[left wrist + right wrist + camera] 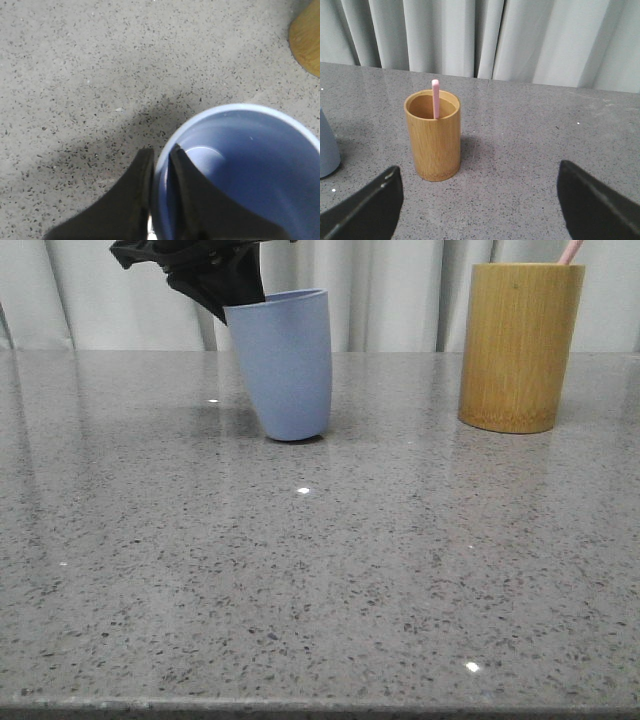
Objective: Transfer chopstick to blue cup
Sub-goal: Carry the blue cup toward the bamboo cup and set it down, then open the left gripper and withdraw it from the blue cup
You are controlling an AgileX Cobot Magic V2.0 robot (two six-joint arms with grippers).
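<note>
Front view, near part: bare speckled grey worktop (pixel 320 580) with small light glints. Further back, the blue cup (pixel 283 365) is tilted, base on the worktop, rim leaning toward the robot's left. Left gripper (pixel 228 295) at its rim on the left side, dark, coming in from the top of frame. Bamboo cup (pixel 518 345) stands upright well apart to the right, with a pink tip of the chopstick (pixel 571 251) poking above its rim. Grey curtain (pixel 390 290) behind everything.

Left wrist view gives what the front cannot: the fingers (pixel 127 205) straddle the cup wall, one outside, one inside, nearly closed on the rim of the blue cup (pixel 250 165). Cup interior looks empty. Edge of the bamboo cup (pixel 306 42) at the corner.

Right wrist view: right gripper (pixel 480 205) fingers (pixel 367 207) spread wide, holding nothing, above bare worktop. Bamboo cup (pixel 433 135) sits beyond and between them, nearer the left finger, not touching. Chopstick (pixel 435 97) stands inside it, leaning on the far wall, probably just the one stick. Sliver of blue cup (pixel 327 147) at the edge.
</note>
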